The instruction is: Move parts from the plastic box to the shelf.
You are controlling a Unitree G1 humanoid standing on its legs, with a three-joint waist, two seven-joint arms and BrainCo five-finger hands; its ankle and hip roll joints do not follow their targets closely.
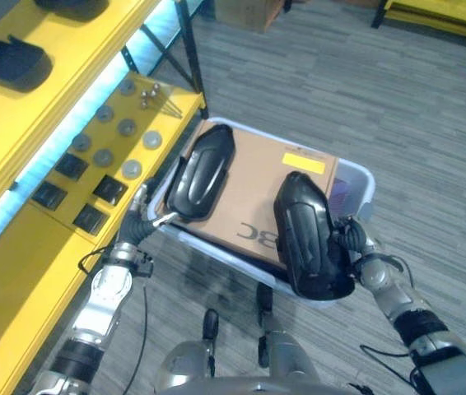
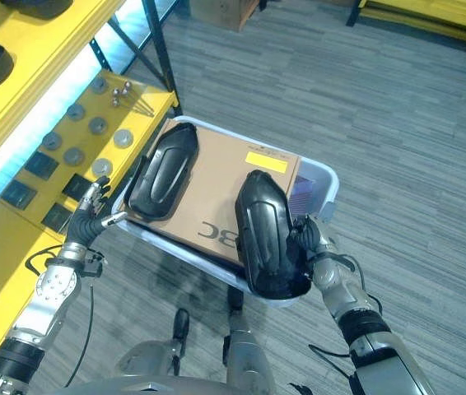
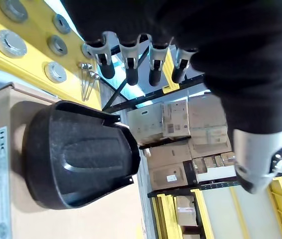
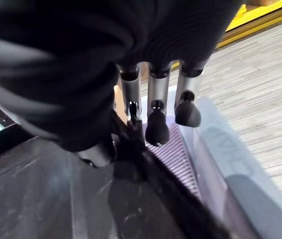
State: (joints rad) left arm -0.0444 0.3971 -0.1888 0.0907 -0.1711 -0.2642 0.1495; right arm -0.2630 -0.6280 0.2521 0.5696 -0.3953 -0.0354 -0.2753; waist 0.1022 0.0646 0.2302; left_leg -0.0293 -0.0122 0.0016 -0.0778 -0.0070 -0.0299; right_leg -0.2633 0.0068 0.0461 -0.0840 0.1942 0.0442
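Note:
A pale plastic box (image 1: 358, 176) holds a cardboard carton with two black moulded shell parts lying on top. The left part (image 1: 201, 171) lies near the box's left rim. My left hand (image 1: 139, 216) hovers just outside that rim, open, its straight fingers (image 3: 130, 63) pointing forward past this part (image 3: 76, 169), only the thumb towards it, without touching it. The right part (image 1: 307, 234) overhangs the box's near edge. My right hand (image 1: 351, 242) is at its right side, thumb and fingers (image 4: 157, 102) pinching the part's rim (image 4: 146, 164).
A yellow shelf (image 1: 19, 271) runs along the left, carrying round grey discs (image 1: 126, 127), black square pieces (image 1: 91, 218) and a few bolts (image 1: 151, 97). On its upper level lie two more black shells (image 1: 6, 62). Grey carpet lies to the right of the box.

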